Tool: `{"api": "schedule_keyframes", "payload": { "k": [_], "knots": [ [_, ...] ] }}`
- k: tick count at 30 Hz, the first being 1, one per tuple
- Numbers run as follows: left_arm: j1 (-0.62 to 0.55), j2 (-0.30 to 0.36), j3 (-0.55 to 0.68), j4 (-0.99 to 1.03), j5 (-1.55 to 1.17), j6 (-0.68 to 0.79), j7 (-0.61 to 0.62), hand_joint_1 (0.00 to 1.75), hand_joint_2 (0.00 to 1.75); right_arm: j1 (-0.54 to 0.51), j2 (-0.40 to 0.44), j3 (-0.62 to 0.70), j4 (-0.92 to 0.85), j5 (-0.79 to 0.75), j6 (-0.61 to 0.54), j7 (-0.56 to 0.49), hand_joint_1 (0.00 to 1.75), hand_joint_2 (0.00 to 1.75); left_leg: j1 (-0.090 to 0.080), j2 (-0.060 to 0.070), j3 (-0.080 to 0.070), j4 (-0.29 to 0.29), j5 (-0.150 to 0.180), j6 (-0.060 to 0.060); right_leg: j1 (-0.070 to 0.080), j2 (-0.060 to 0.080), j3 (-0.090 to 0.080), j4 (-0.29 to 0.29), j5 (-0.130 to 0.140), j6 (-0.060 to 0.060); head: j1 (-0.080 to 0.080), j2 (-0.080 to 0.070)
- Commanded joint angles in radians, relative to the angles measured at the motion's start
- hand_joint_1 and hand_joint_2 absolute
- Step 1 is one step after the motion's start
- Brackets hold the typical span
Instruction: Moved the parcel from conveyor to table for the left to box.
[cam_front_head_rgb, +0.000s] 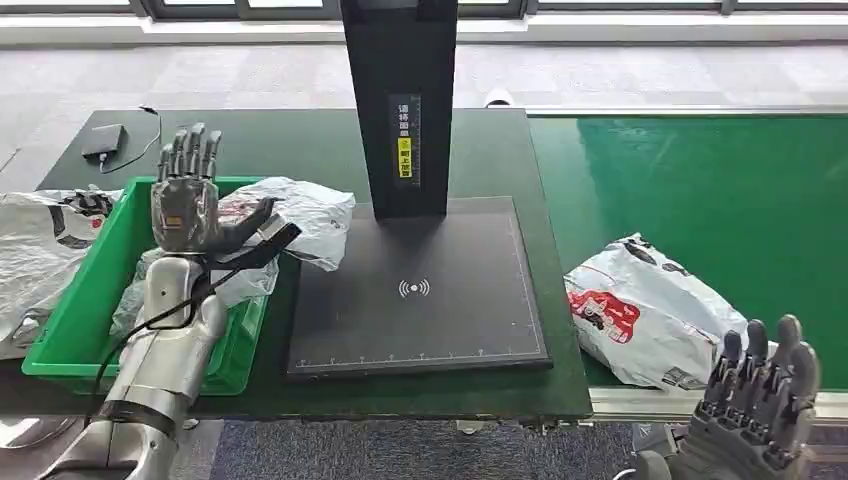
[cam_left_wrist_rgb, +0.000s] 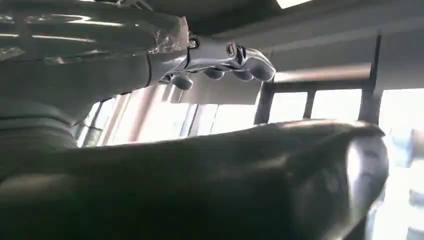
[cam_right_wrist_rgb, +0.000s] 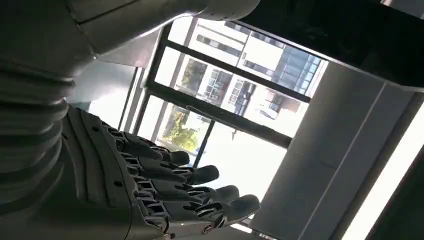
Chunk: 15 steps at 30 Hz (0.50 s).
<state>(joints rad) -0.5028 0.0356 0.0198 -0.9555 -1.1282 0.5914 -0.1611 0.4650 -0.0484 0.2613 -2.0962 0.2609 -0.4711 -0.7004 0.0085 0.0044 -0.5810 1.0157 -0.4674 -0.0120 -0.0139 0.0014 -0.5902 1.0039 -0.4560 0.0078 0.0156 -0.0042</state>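
Note:
A white plastic parcel (cam_front_head_rgb: 645, 315) with red and black print lies on the green conveyor belt (cam_front_head_rgb: 720, 200), near its front left corner. My right hand (cam_front_head_rgb: 765, 405) is raised at the lower right, just in front of the parcel, fingers up and apart, holding nothing; the right wrist view shows its fingers (cam_right_wrist_rgb: 195, 192) spread against windows. My left hand (cam_front_head_rgb: 190, 200) stands upright above the green box (cam_front_head_rgb: 75, 300), fingers spread and empty. The box holds white parcels (cam_front_head_rgb: 300, 215). In the left wrist view the thumb (cam_left_wrist_rgb: 260, 170) is close and the fingertips (cam_left_wrist_rgb: 225, 70) lie apart.
A black scanner pad (cam_front_head_rgb: 420, 290) with a dark upright post (cam_front_head_rgb: 400, 100) sits on the dark table (cam_front_head_rgb: 520, 390) between box and conveyor. Another white bag (cam_front_head_rgb: 35, 245) lies left of the box. A small black device (cam_front_head_rgb: 103, 140) with a cable rests at the table's back left.

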Motion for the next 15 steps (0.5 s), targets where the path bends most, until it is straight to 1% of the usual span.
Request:
{"api": "schedule_keyframes", "payload": {
  "k": [1,2,3,4,5,6,7,8,14,15],
  "knots": [
    [0.525,-0.159,-0.129,-0.670,0.950,-0.375,-0.520,0.00,0.00,-0.008,0.041,-0.115,0.169,0.044,0.032,0.002,0.00,1.75,-0.001,0.004,0.008,-0.006,-0.002,0.002,-0.001,0.004,0.007,-0.006,-0.001,0.000,-0.001,0.000],
    [0.561,-0.157,-0.167,-0.683,0.979,-0.402,-0.537,0.00,0.00,-0.012,0.083,-0.176,0.194,0.081,0.059,0.002,0.00,1.75,-0.001,0.002,0.010,-0.007,-0.004,0.002,-0.001,0.003,0.010,-0.007,-0.002,0.000,0.000,0.000],
    [0.566,-0.159,-0.173,-0.687,0.977,-0.397,-0.537,0.00,0.00,-0.013,0.084,-0.182,0.194,0.081,0.065,0.002,0.00,1.75,-0.001,0.002,0.008,-0.004,-0.004,0.001,0.000,0.002,0.007,-0.005,-0.003,0.000,0.000,0.000],
    [0.566,-0.159,-0.173,-0.687,0.977,-0.397,-0.537,0.00,0.00,-0.013,0.084,-0.182,0.194,0.081,0.065,0.002,0.00,1.75,-0.001,0.002,0.009,-0.005,-0.005,0.002,-0.001,0.002,0.009,-0.006,-0.004,0.001,0.000,0.000],
    [0.564,-0.146,-0.197,-0.688,1.034,-0.435,-0.537,0.00,0.00,-0.014,0.112,-0.230,0.214,0.110,0.079,0.002,0.00,1.75,0.000,0.001,0.007,-0.003,-0.006,0.002,0.000,0.001,0.007,-0.004,-0.006,0.001,0.000,0.000],
    [0.564,-0.146,-0.204,-0.684,1.116,-0.510,-0.537,0.00,0.00,-0.017,0.137,-0.272,0.239,0.128,0.117,0.019,0.00,1.75,-0.001,0.000,0.006,-0.003,-0.006,0.003,0.000,0.001,0.007,-0.004,-0.006,0.002,0.000,0.000],
    [0.562,-0.153,-0.213,-0.648,1.147,-0.591,-0.537,0.00,0.00,-0.034,0.177,-0.359,0.288,0.140,0.183,0.031,0.00,1.75,0.000,0.000,0.007,-0.003,-0.007,0.003,0.000,-0.001,0.008,-0.005,-0.006,0.002,0.000,0.000],
    [0.563,-0.162,-0.218,-0.646,1.152,-0.608,-0.537,0.00,0.00,-0.046,0.185,-0.392,0.317,0.142,0.208,0.030,0.00,1.75,0.000,-0.001,0.007,-0.003,-0.007,0.003,0.000,-0.001,0.009,-0.005,-0.007,0.001,0.000,0.000],
    [0.563,-0.162,-0.218,-0.646,1.152,-0.608,-0.537,0.00,0.00,-0.046,0.185,-0.392,0.317,0.142,0.208,0.030,0.00,1.75,0.000,-0.002,0.005,-0.002,-0.006,0.003,0.000,-0.003,0.007,-0.004,-0.007,0.002,0.000,0.000],
    [0.566,-0.180,-0.216,-0.620,1.187,-0.650,-0.537,0.00,0.00,-0.069,0.191,-0.437,0.368,0.173,0.249,0.037,0.00,1.75,0.000,-0.003,0.007,-0.004,-0.006,0.003,0.000,-0.004,0.009,-0.006,-0.007,0.002,0.000,0.000]
  ]
}}
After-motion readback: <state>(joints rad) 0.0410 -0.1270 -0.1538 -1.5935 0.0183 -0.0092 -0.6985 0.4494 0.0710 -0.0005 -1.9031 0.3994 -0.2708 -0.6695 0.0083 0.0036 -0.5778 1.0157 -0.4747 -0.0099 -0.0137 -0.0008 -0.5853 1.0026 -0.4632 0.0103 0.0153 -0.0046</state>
